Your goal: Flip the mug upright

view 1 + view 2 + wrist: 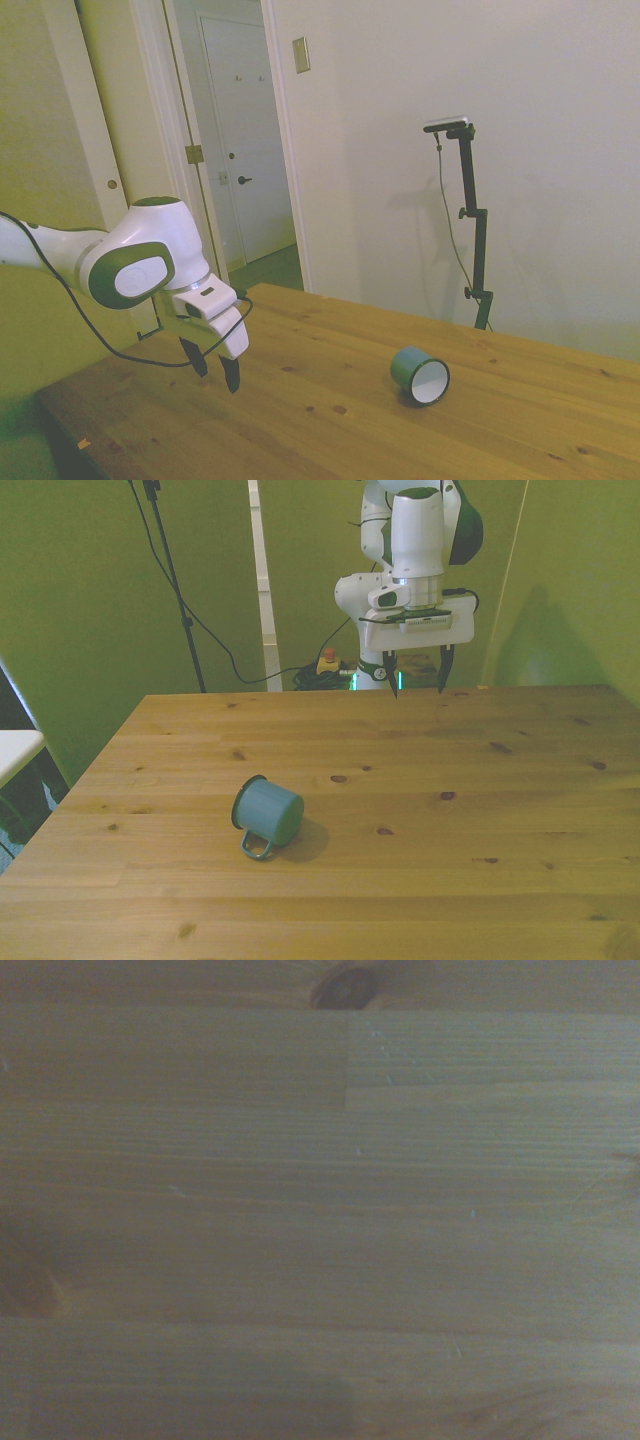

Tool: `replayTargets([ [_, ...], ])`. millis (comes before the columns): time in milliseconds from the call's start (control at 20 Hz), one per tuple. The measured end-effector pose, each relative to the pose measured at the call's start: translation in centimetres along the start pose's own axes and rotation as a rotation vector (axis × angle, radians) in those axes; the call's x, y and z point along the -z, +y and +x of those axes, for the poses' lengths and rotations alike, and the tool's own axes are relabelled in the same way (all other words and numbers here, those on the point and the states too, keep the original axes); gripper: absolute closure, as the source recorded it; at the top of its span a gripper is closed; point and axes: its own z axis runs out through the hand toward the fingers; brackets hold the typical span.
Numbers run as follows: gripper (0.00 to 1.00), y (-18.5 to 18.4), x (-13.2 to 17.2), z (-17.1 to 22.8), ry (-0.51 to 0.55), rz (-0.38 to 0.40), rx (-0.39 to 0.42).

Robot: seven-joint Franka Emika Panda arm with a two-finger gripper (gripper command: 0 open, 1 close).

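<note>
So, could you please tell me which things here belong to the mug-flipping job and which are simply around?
Job:
- mug, lying on its side
- gripper, jaws open, hanging well away from it

Around:
- wooden table
- door in the background

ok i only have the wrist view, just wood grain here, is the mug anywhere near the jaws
Observer: No. The teal mug lies on its side on the table, well away from the gripper.
Operator: which way is the handle
Observer: In the front view it points toward the table's near edge, resting on the wood.
Operator: jaws open or shut
Observer: Open and empty, hanging above the table's far edge.
</note>
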Motion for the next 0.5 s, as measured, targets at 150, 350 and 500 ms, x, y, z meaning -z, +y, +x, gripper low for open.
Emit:
replayTargets([
  [150, 0.00, -0.1, 0.0, 0.0, 0.009, -0.008, -0.010],
  [350, 0.00, -0.5, 2.0, 1.9, 0.042, 0.024, -0.049],
  [500, 0.00, -0.2, 4.1, 5.4, 0.082, 0.046, -0.109],
])
